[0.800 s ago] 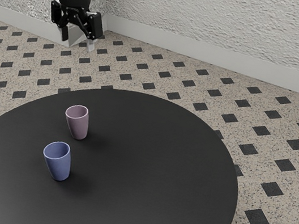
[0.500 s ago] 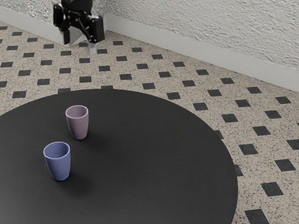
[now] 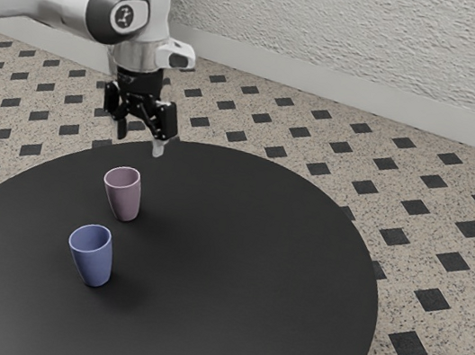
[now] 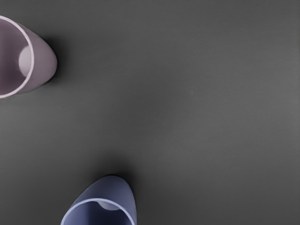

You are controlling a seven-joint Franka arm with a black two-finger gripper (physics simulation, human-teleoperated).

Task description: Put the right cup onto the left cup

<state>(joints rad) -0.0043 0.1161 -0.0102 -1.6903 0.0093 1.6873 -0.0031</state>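
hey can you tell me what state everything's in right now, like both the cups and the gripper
Pink cup: upright, mouth up, nothing seen inside, standing apart from the blue one.
Blue cup: upright, mouth up, nothing seen inside, not stacked.
Gripper: open, holding nothing, raised, fingers pointing down.

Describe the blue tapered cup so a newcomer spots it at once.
Start at the round black table. Toward the exterior view's left, find the smooth blue cup, upright, open at the top and narrowing toward its base. Its neighbour, the dusty-pink tapered cup, has much the same shape; the blue one differs in colour and stands nearer the exterior camera.
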